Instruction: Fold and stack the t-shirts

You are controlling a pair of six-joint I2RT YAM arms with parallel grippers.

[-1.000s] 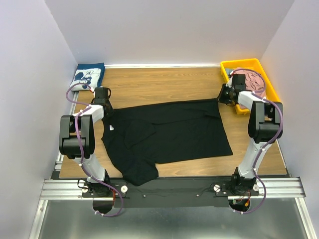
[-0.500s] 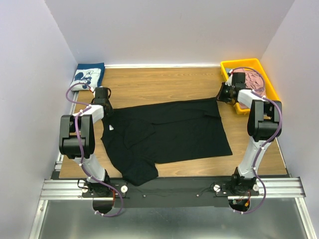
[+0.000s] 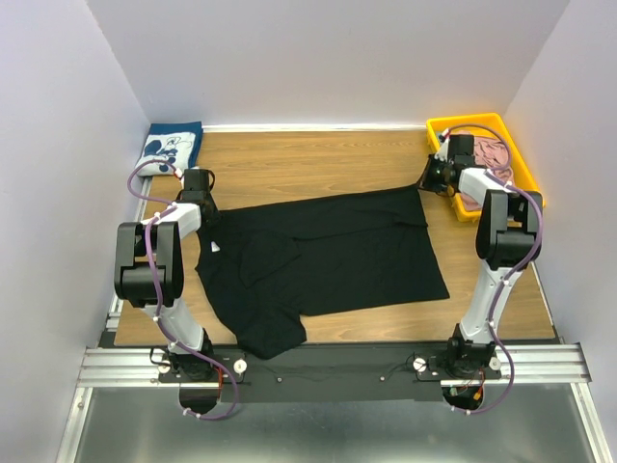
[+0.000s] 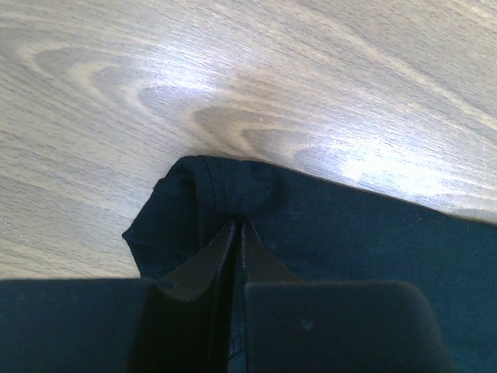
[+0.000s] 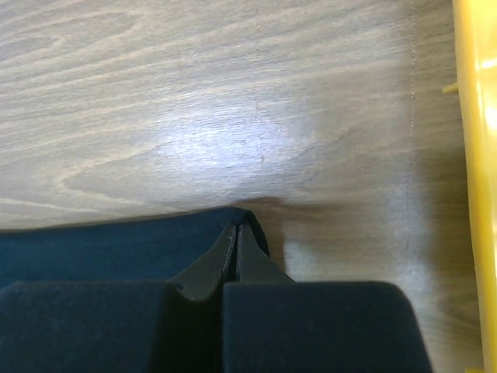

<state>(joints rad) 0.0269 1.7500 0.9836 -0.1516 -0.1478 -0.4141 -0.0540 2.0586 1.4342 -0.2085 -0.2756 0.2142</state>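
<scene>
The right gripper [image 5: 235, 231] has now clenched on the corner of the black shirt [image 3: 337, 256] nearest the bin [image 3: 468, 120], after edging toward the back of the table. The left gripper [image 4: 237, 227] still pinches the corner farthest from it. Only the top view shows the pink shirt [image 3: 492, 154] in the bin and the navy shirt [image 3: 172, 147] folded far left of it. The table [image 3: 308, 164] is wood, between pale walls [image 3: 337, 58].

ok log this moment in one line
left gripper: shut on black t-shirt, far-left corner | right gripper: shut on its far-right corner | navy t-shirt: folded, far-left | pink t-shirt: in yellow bin
</scene>
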